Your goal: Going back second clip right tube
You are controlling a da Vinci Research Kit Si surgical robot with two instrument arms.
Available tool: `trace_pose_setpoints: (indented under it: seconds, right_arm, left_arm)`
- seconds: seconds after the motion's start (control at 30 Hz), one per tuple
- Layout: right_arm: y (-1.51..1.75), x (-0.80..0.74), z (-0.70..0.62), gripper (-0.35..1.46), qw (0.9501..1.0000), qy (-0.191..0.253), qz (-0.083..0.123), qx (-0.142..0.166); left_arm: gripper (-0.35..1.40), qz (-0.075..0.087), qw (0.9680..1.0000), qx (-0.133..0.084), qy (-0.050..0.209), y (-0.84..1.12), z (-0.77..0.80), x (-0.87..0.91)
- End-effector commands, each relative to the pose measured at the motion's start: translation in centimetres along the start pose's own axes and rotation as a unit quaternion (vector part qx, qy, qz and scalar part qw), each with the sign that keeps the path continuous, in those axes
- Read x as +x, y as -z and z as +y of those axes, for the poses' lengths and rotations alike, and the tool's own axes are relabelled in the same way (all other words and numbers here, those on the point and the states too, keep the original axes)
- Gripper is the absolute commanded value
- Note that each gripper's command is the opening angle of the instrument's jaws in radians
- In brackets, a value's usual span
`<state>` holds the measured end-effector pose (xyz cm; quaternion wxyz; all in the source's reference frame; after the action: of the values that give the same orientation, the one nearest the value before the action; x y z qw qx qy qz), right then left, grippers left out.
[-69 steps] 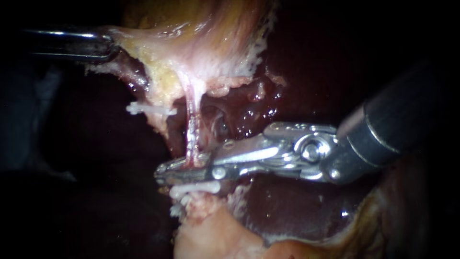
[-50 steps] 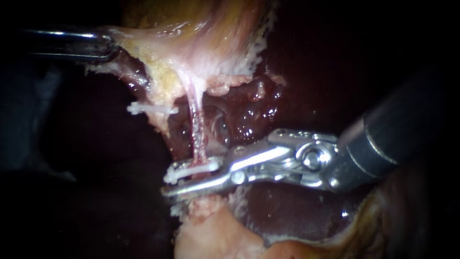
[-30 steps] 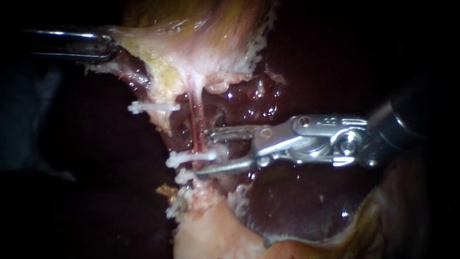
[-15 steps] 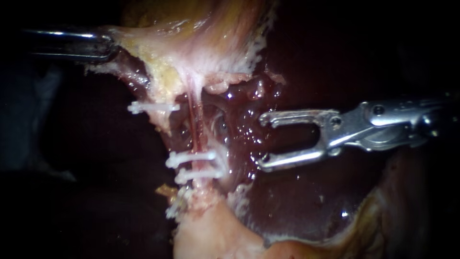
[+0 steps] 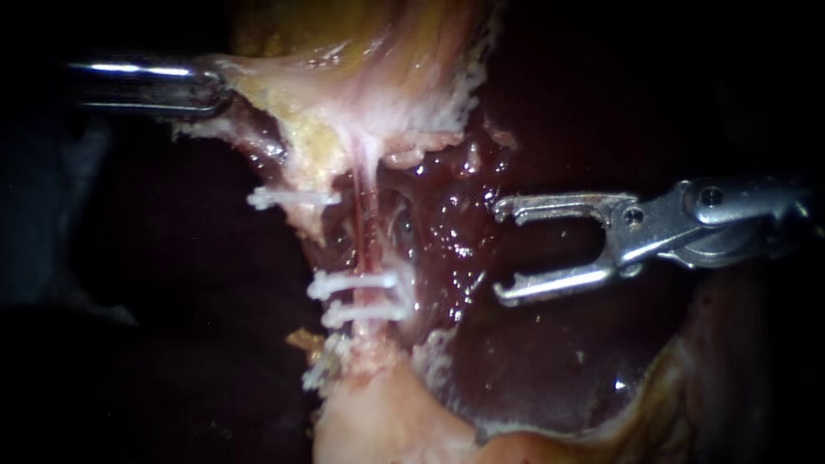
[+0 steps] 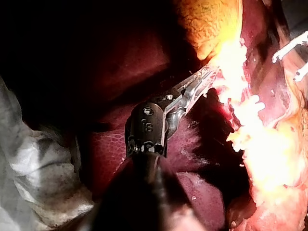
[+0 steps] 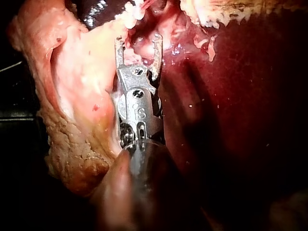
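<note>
Endoscope view: the right instrument (image 5: pixel 505 251) hangs with jaws spread and empty over the dark liver (image 5: pixel 533 361), apart from the clipped right tube (image 5: pixel 366 228).
Two white clips cross the tube low down, an upper clip (image 5: pixel 352 282) just above a lower clip (image 5: pixel 365 312); a third clip (image 5: pixel 292 198) sits higher up, off to the tube's left. The left instrument (image 5: pixel 215 83) pinches the edge of the pale tissue (image 5: pixel 361 120) in its jaws, the tube stretched below it.
</note>
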<state>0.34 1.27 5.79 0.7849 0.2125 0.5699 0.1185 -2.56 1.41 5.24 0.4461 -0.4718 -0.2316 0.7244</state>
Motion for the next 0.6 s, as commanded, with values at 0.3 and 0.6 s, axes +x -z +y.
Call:
trace_pose_setpoints:
  seconds: [0.3,0.6]
  right_arm:
    - [-0.01,-0.01,0.00,0.50,1.0000,0.000,0.000,0.000]
    - [-0.02,0.00,0.00,0.50,1.0000,0.000,0.000,0.000]
  left_arm:
    - [-0.35,-0.010,0.9999,-0.001,-0.005,-0.22,-0.03,-0.14]
    - [-0.35,-0.010,0.9999,-0.001,-0.005,-0.23,-0.03,-0.14]
